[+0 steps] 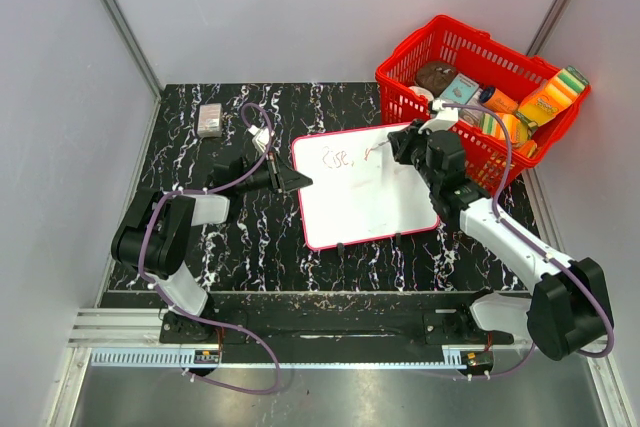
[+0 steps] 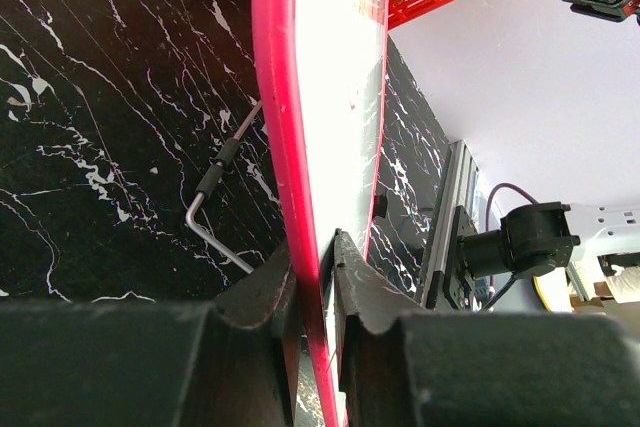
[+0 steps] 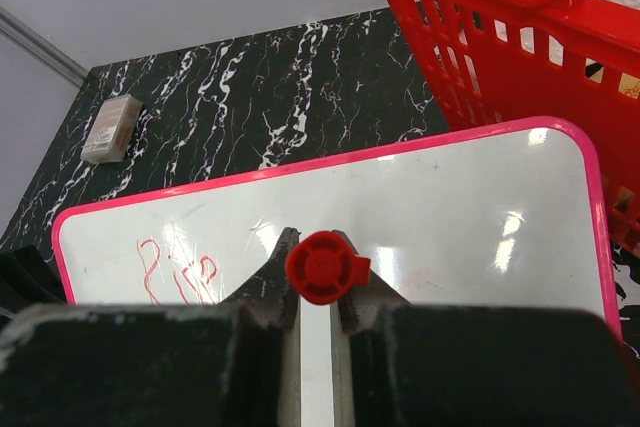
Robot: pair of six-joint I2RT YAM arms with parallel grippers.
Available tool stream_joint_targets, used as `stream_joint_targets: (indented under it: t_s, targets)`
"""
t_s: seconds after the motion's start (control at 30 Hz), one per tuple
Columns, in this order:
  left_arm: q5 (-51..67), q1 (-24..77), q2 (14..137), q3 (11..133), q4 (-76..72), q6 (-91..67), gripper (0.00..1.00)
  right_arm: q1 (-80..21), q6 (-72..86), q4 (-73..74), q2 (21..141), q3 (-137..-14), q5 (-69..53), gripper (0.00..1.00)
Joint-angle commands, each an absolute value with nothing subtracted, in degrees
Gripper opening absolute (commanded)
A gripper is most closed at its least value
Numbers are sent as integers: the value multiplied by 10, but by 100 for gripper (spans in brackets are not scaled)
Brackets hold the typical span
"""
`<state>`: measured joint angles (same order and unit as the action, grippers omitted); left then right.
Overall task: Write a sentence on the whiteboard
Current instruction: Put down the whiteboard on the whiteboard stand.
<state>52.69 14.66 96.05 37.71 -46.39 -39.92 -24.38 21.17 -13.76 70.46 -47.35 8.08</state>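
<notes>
The whiteboard (image 1: 368,197) lies tilted on the black marble table, white with a thin red rim. Red cursive writing (image 1: 337,158) starts its upper left corner and also shows in the right wrist view as red writing (image 3: 175,272). My left gripper (image 1: 298,180) is shut on the board's left edge; up close its jaws (image 2: 318,259) pinch the red rim (image 2: 275,97). My right gripper (image 1: 396,146) is over the board's upper middle, shut on a red marker (image 3: 322,267) seen end-on. The marker tip (image 1: 369,155) sits just right of the writing.
A red basket (image 1: 400,87) full of groceries stands right behind the board's far right corner, close to my right arm. A small pale box (image 1: 210,120) lies at the far left of the table. A bent metal rod (image 2: 215,197) lies beside the board's edge.
</notes>
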Motion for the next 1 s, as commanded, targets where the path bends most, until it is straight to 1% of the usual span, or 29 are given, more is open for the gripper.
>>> stream_joint_targets:
  t_s: [0.0,0.4,0.67,0.83,0.97]
  targets:
    - [525,157,944,381,-478,-349,0,-236,198,-133,710,-493,98,0]
    - [525,157,944,381,-475,-347,0,-236,207,-127,691,-461,73,0]
    - [523,158,942,382,-475,-346,0,-236,213,-127,682,-461,72,0]
    - [522,158,943,382,-475,-345,0,-236,221,-153,640,-446,73,0]
    - [522,158,944,382,-475,-345,0,-236,221,-151,632,-444,82,0]
